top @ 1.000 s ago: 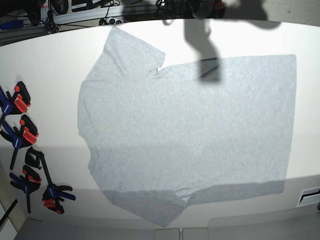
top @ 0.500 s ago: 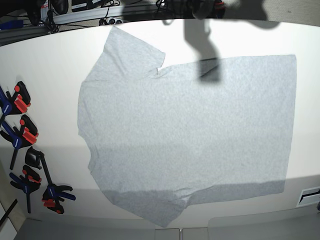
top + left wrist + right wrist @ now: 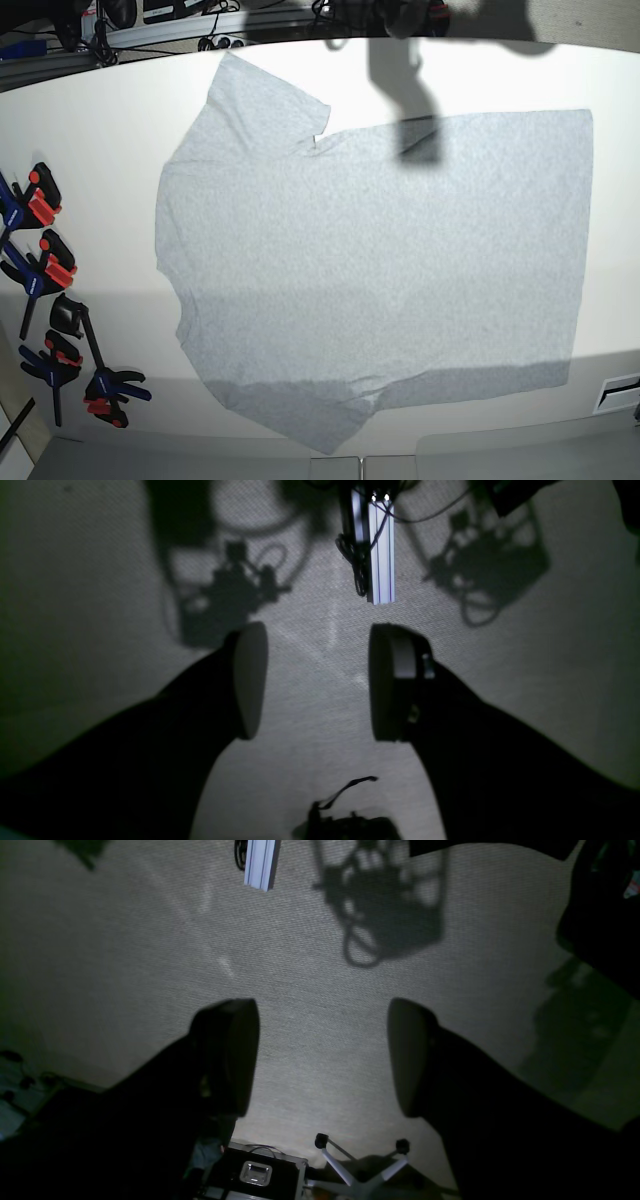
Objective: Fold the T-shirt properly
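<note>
Base view: I see the T-shirt (image 3: pixel 370 270) spread flat on the white table (image 3: pixel 90 130), plain grey side up, no lettering showing. Neck end lies toward the left of the picture, hem along the right. One sleeve points to the top edge, the other to the bottom edge, where the cloth has a slight crease at the armpit. Dark shadows of the rig fall across the top of the shirt near the middle. A row of clamps (image 3: pixel 45 290) with blue and orange handles lies along the left edge of the table, apart from the shirt. Neither arm shows in this view.

Left wrist view: the left gripper (image 3: pixel 315 680) looks down at a dim, textured floor (image 3: pixel 550 680), not at the table. Its two fingers stand well apart with nothing between them; I read it as wide. An aluminium rail (image 3: pixel 381 550) with cables hangs at the top centre. No shirt here.

Right wrist view: the right gripper (image 3: pixel 322 1057) is likewise spread wide, nothing between the fingers. Below it I see the same floor (image 3: pixel 100 965), a dark case (image 3: pixel 255 1172) with a metal latch at the bottom edge, and the white legs of a wheeled stand (image 3: pixel 357 1165) just beside it. No shirt here either.
</note>
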Motion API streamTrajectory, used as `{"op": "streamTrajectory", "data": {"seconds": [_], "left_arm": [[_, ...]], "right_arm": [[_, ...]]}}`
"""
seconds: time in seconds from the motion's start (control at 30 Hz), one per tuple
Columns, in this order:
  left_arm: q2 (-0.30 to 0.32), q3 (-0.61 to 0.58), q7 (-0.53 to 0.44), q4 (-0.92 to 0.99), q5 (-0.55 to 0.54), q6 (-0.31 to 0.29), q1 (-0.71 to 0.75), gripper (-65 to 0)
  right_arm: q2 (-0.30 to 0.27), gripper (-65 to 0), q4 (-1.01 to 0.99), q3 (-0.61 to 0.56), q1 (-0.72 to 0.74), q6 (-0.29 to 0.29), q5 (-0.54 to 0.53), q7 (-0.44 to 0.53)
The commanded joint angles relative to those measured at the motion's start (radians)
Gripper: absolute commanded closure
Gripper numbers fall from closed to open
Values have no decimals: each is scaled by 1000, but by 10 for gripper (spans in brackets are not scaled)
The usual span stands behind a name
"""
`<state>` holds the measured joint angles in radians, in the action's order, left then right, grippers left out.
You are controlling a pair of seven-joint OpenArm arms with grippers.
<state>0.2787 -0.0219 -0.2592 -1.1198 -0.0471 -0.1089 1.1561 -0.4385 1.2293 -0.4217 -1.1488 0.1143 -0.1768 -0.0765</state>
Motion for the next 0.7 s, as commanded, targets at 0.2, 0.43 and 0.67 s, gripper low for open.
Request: {"op": "streamTrajectory", "data": {"seconds": [0.2,0.43,0.67], "left_arm": [[39,2,136,-132,1,5,74,-306],[57,3,419,-329,1,47,74,-305],[92,3,665,-486,20,107,74,-305]], "right_arm": [[-8,-372,130,83,-32,6,-41,-124],[-8,-372,338,164,-32,5,-40,-287],[-8,-372,456,182,-32,6,27,-398]]}}
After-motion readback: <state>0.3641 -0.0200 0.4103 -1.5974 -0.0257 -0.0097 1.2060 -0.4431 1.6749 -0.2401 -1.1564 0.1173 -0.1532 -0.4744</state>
